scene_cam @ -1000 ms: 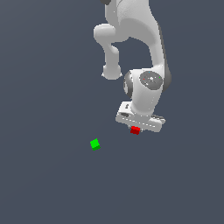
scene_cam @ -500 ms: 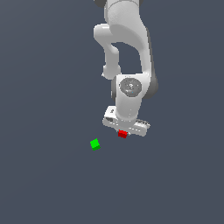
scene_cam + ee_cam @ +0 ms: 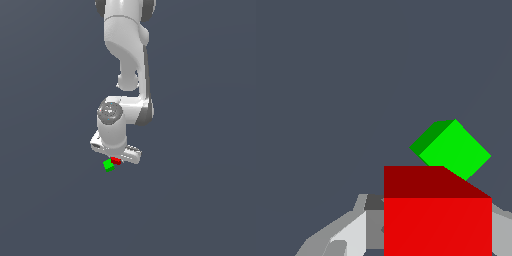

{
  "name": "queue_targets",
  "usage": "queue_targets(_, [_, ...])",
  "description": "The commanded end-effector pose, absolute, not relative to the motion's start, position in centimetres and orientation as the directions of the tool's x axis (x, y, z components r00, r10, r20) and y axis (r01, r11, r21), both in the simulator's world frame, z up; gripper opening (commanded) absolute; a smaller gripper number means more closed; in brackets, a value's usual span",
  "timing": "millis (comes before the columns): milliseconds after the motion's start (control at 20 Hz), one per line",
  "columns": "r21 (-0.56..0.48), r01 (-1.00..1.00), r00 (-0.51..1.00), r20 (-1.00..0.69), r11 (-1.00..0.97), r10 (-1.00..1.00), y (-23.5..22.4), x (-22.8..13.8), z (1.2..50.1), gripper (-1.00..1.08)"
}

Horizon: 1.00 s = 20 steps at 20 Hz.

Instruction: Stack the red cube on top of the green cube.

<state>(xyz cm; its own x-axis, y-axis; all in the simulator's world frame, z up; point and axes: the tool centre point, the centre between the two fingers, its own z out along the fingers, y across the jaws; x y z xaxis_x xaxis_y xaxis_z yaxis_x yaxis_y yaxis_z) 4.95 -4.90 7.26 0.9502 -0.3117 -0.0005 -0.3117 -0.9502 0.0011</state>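
Since 1 second ago the arm has swung across the exterior view from its right toward its left, carrying the red cube [image 3: 116,160] from well apart from the green cube [image 3: 108,165] to just beside it; the green cube itself has not shifted on the floor [image 3: 45,200]. The gripper [image 3: 116,159] is closed down on the red cube, which sits between its fingers [image 3: 351,232] in the wrist view, with grey finger metal showing on both sides of it. In the exterior view the red cube lies at about 2 o'clock from the green one, the 2 overlapping at their edges; whether they touch cannot be told, though the wrist view suggests the red cube is held above and short of the green one, not yet centred. The step in hand looks like the carry, near its end. The next move probably calls for a small further shift toward 8 o'clock in the exterior view until the red cube sits squarely over the green, then a gentle descent and release. The green cube appears turned relative to the red one, so the stack may end up with faces misaligned. Nothing else lies on the plain grey floor, and nothing blocks the path.
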Motion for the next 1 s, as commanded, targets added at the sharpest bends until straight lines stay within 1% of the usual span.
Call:
queue_targets(0, [0.000,-0.310,0.951,0.001,-0.951,-0.310,-6.7,5.4,6.8,-1.00])
queue_targets(200, [0.000,-0.310,0.951,0.000,-0.951,-0.310,-8.5,5.9,6.3,-1.00])
queue_targets(450, [0.000,-0.310,0.951,0.000,-0.951,-0.310,-9.0,6.2,6.1,-1.00])
queue_targets(500, [0.000,-0.310,0.951,0.000,-0.951,-0.310,-9.0,6.2,6.1,1.00])
queue_targets(950, [0.000,-0.310,0.951,0.000,-0.951,-0.310,-9.0,6.2,6.1,1.00])
